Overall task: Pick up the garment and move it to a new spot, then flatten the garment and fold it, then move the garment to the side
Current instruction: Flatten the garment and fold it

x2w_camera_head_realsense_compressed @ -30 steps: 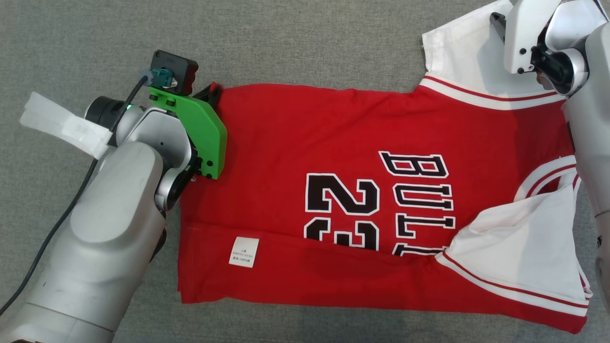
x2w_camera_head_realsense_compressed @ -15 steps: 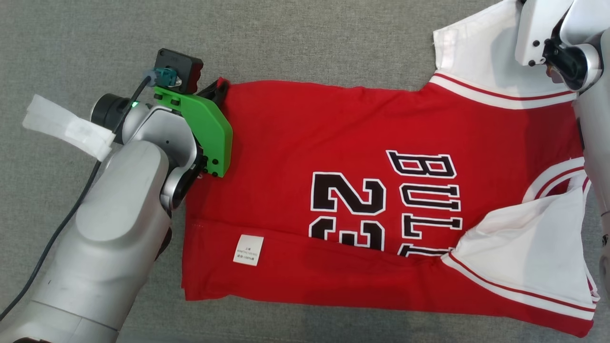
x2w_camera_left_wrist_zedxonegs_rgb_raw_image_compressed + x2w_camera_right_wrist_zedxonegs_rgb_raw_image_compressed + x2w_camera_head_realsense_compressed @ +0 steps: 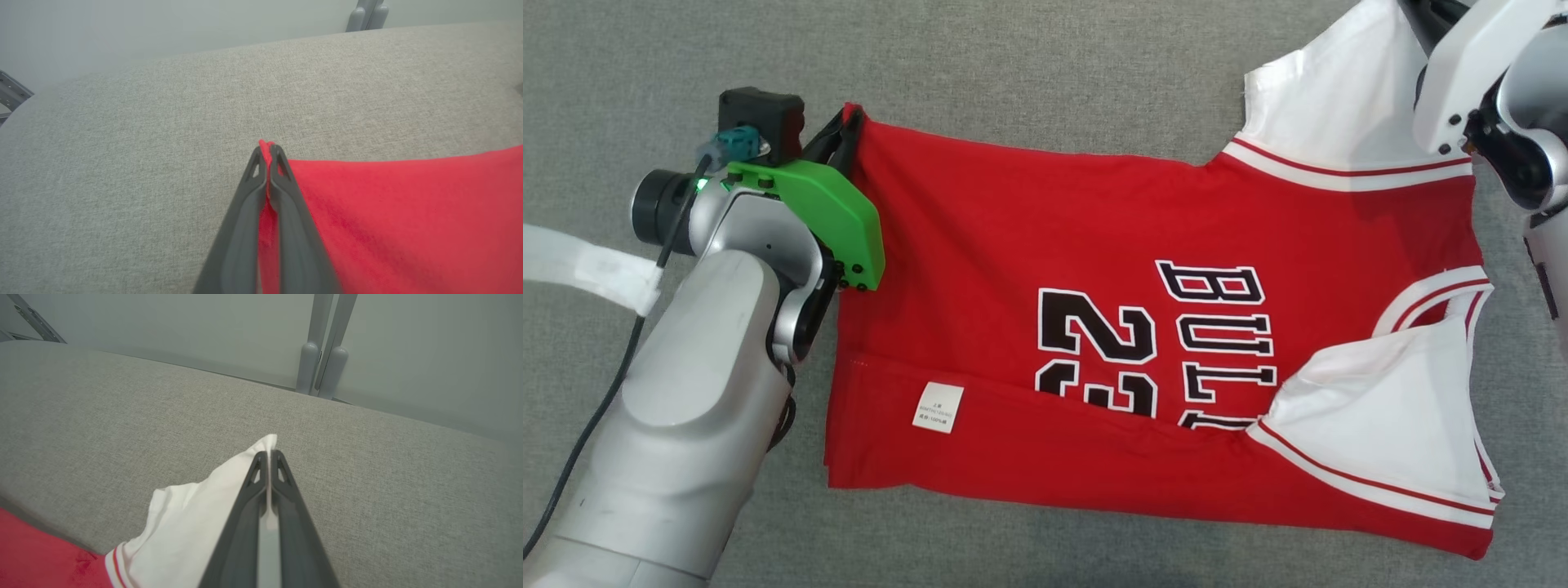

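Light and limp, the red short-sleeved jersey (image 3: 1013,220) of thin knit cloth, white at the sleeves, will likely sag and drape between any two holds. Its outer corners look like the sensible places to take it, though a thin pinch could slip under a sharp pull. It lies spread across the middle of the head view on the grey fabric-covered table (image 3: 1045,49).

Along the lower edge a strip of the red body is turned up over itself, with a small white care label (image 3: 938,408) on it. At lower right the near white sleeve (image 3: 1388,416), piped in red, lies creased across the end of the black-and-white "BULLS 23" lettering (image 3: 1152,335).

Along the upper edge both corners are taken. The left gripper (image 3: 267,153) is clenched on the red hem corner at upper left, and the right gripper (image 3: 269,455) is pinched on the tip of the far white sleeve (image 3: 192,522) at upper right.
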`<state>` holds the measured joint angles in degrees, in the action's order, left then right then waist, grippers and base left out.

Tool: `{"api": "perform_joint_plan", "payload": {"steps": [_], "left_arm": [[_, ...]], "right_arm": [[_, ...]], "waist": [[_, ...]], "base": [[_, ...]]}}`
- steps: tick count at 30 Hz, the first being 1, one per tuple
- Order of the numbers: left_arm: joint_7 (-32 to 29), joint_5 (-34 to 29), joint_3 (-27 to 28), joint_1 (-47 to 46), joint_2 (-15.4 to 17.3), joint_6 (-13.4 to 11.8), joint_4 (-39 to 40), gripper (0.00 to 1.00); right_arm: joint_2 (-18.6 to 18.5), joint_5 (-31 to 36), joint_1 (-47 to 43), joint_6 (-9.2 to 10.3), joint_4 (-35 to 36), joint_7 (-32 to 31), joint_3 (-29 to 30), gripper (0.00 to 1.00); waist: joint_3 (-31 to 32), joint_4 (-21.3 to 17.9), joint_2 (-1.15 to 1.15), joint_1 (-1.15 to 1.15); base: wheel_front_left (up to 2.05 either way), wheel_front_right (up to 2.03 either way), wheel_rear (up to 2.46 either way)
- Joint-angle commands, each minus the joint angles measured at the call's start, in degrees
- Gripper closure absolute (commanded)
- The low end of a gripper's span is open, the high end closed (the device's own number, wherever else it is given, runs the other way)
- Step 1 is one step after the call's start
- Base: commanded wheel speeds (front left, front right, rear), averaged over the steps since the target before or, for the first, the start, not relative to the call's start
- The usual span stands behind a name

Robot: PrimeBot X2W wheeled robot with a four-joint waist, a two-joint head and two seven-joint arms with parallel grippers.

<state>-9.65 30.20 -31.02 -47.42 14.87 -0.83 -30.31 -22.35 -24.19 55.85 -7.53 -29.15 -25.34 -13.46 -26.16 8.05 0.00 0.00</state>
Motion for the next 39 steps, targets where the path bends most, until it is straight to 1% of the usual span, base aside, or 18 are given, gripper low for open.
{"api": "perform_joint_plan", "payload": {"steps": [1,5,6,11,17,23,27,32,35,39], "left_arm": [[2.08,0.01,0.99,1.85,0.74,-1.40,0.99,1.00],[3.29,0.52,1.01,5.32,1.21,-2.28,2.47,1.00],[3.29,0.52,1.01,5.32,1.21,-2.28,2.47,1.00],[3.83,0.40,0.30,9.78,2.01,-3.29,4.74,1.00],[4.30,-0.08,-0.27,15.36,3.98,-4.71,8.79,1.00],[5.80,-0.79,-0.94,20.81,6.65,-5.66,12.58,1.00],[7.26,-1.70,-1.81,22.38,7.23,-5.50,12.86,1.00],[9.11,-2.26,-2.42,22.94,6.79,-5.55,11.28,1.00],[10.04,-2.01,-2.31,23.29,6.56,-5.89,10.09,1.00],[11.26,-1.23,-1.73,24.01,6.29,-6.48,8.69,1.00]], "right_arm": [[-2.51,-2.02,-2.57,0.09,2.79,1.97,-1.05,1.00],[-4.78,-4.62,-7.12,0.06,8.09,5.92,-0.96,1.00],[-4.78,-4.62,-7.12,0.06,8.09,5.92,-0.96,1.00],[-7.68,-9.90,-14.46,0.06,16.70,8.72,-1.70,1.00],[-13.91,-14.86,-24.65,0.06,26.25,8.52,-4.47,1.00],[-18.88,-19.19,-32.89,0.05,33.70,8.25,-8.55,1.00],[-21.05,-20.79,-35.91,0.05,36.10,7.41,-11.14,1.00],[-24.09,-22.97,-38.52,0.05,37.75,5.08,-13.56,1.00],[-25.79,-23.67,-39.66,0.05,38.56,3.20,-13.75,1.00],[-27.69,-23.39,-41.27,0.05,39.13,1.19,-12.37,1.00]], "waist": [[1.67,-0.98,0.00,0.00],[3.36,-1.20,0.00,0.00],[3.36,-1.20,0.00,0.00],[5.70,-1.68,0.00,0.00],[8.37,-2.29,0.00,0.00],[10.47,-3.28,0.00,0.00],[10.82,-3.46,0.00,0.00],[11.31,-3.70,0.00,0.00],[11.77,-3.87,0.00,0.00],[12.56,-4.14,0.00,0.00]], "base": [[0.00,0.00,0.00],[0.00,0.00,0.00],[0.00,0.00,0.00],[0.00,0.00,0.00],[0.00,0.00,0.00],[0.00,0.00,0.00],[0.00,0.00,0.00],[0.00,0.00,0.00],[0.00,0.00,0.00],[0.00,0.00,0.00]]}}
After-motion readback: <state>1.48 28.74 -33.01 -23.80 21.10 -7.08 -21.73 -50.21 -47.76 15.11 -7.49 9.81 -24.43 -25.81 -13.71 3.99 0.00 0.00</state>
